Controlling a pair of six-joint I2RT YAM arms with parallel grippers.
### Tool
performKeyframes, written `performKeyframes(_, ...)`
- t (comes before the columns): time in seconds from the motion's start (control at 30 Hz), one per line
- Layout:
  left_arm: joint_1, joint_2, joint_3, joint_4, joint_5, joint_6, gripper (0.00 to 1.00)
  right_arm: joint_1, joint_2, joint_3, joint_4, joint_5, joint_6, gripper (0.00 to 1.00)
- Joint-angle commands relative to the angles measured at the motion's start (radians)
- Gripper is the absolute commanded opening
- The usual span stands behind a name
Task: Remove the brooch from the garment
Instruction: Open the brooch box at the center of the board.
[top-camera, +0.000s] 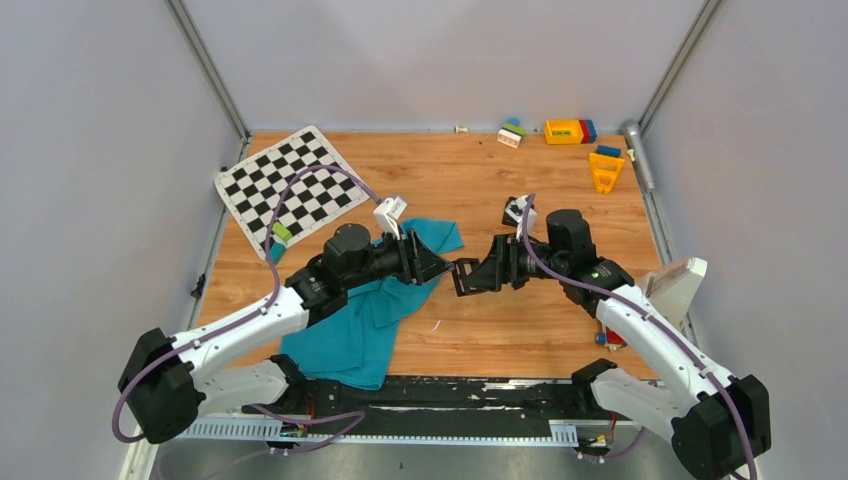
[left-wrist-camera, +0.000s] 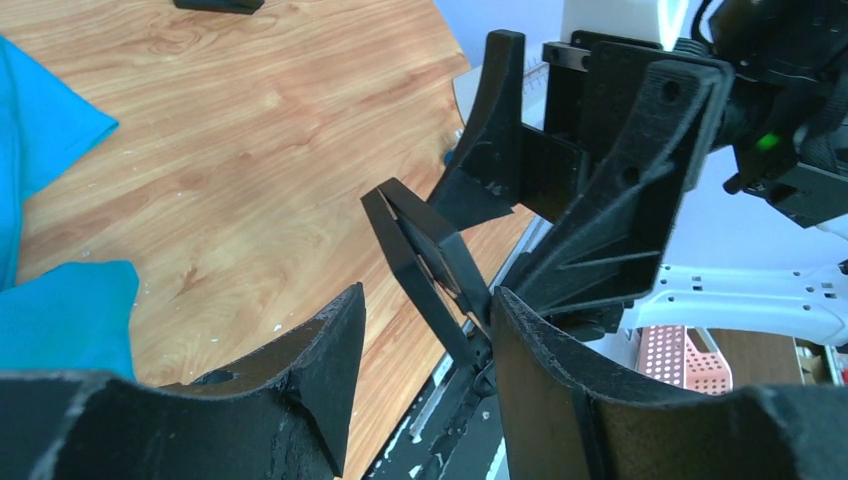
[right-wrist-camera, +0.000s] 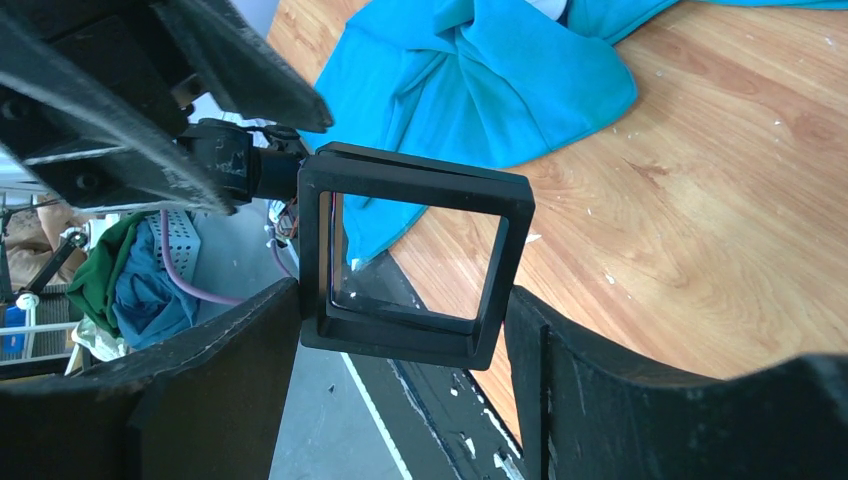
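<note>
Midair, right jaws pinch one black frame (right-wrist-camera: 420, 180); left jaws spread near one garment (top-camera: 350, 335).

A black-and-white checkered mat (top-camera: 285, 185) lies askew in the far left corner of the wooden table (top-camera: 520, 325), with a small green piece (top-camera: 282, 233) at its near edge. Along the far edge toward the right sit a little white, green and blue block (top-camera: 511, 133) and a yellow block (top-camera: 566, 131) with red and blue at its end. A yellow wedge (top-camera: 605, 168) lies nearer the right edge. A black square frame (right-wrist-camera: 412, 255) with a clear window is raised above mid-table. A white box (top-camera: 680, 285) stands at the right edge.
</note>
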Motion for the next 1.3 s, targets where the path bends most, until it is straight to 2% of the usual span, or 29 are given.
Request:
performKeyframes(0.0, 0.017, 0.024, 0.025, 0.035, 0.03, -0.04, 0.57, 0.014, -0.032, 0.003, 0.055, -0.033, 0.018, 0.34)
performKeyframes(0.2, 0.027, 0.061, 0.033, 0.068, 0.058, -0.054, 0.56, 0.023, -0.038, 0.005, 0.055, -0.049, 0.023, 0.34)
performKeyframes(0.4, 0.033, 0.095, 0.038, 0.073, 0.074, -0.056, 0.4, 0.024, -0.048, 0.004, 0.061, -0.041, 0.032, 0.33)
performKeyframes(0.63, 0.044, 0.101, 0.005, 0.118, 0.098, -0.069, 0.3, 0.023, -0.081, -0.013, 0.102, -0.041, 0.059, 0.3)
performKeyframes(0.77, 0.051, 0.088, -0.006, 0.119, 0.093, -0.068, 0.15, 0.024, -0.1, -0.031, 0.112, -0.009, 0.066, 0.3)
performKeyframes(0.8, 0.052, 0.075, -0.012, 0.113, 0.087, -0.068, 0.11, 0.023, -0.106, -0.04, 0.112, 0.016, 0.07, 0.33)
performKeyframes(0.9, 0.057, 0.043, -0.01, 0.065, 0.042, -0.043, 0.06, 0.021, -0.116, -0.072, 0.105, 0.107, 0.084, 0.55)
performKeyframes(0.97, 0.058, 0.023, -0.003, 0.01, 0.014, -0.023, 0.02, 0.019, -0.116, -0.092, 0.096, 0.172, 0.093, 0.63)
performKeyframes(1.03, 0.058, 0.008, -0.002, -0.03, 0.0, -0.011, 0.0, 0.02, -0.111, -0.106, 0.085, 0.213, 0.1, 0.68)
performKeyframes(1.17, 0.059, -0.003, -0.001, -0.055, -0.015, -0.002, 0.0, 0.02, -0.1, -0.104, 0.039, 0.298, 0.113, 0.95)
performKeyframes(1.27, 0.06, -0.003, 0.002, -0.068, -0.026, 0.001, 0.0, 0.02, -0.107, -0.096, 0.014, 0.319, 0.108, 0.94)
